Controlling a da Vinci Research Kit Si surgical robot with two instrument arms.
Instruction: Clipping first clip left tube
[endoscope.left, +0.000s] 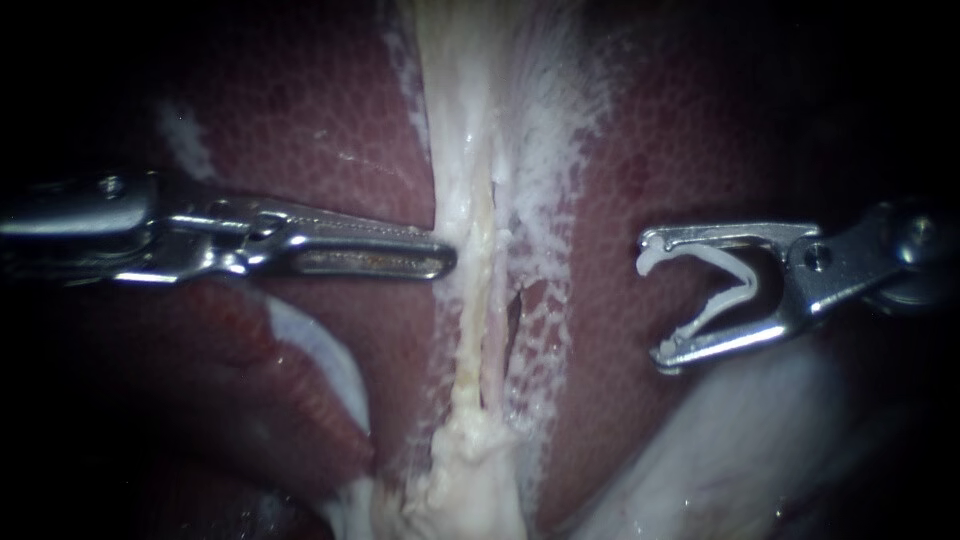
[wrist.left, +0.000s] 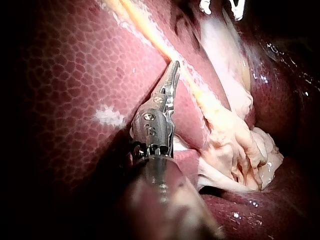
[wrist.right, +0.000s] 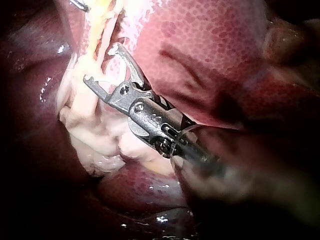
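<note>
A band of white tissue (endoscope.left: 480, 120) runs down the liver (endoscope.left: 300, 130), and a pale yellowish tube (endoscope.left: 478, 300) lies in it beside a dark slit (endoscope.left: 514, 315). My left instrument (endoscope.left: 445, 262) comes in level from the left. Its jaws lie together, tip against the band's left edge; the left wrist view shows that tip (wrist.left: 175, 65) touching the yellowish tube (wrist.left: 150, 35). My right instrument (endoscope.left: 648, 305) waits well to the right of the tube, over liver. Its jaws stand wide apart with an open white clip (endoscope.left: 735, 290) seated between them. In the right wrist view, its jaws (wrist.right: 100, 64) sit beside the tube (wrist.right: 100, 30) and are not around it.
A lump of whitish, ragged tissue (endoscope.left: 470, 470) hangs at the tube's lower end. A liver fold with a pale rim (endoscope.left: 320, 370) lies under my left instrument. Smooth pale tissue (endoscope.left: 760, 440) fills the lower right below my right instrument.
</note>
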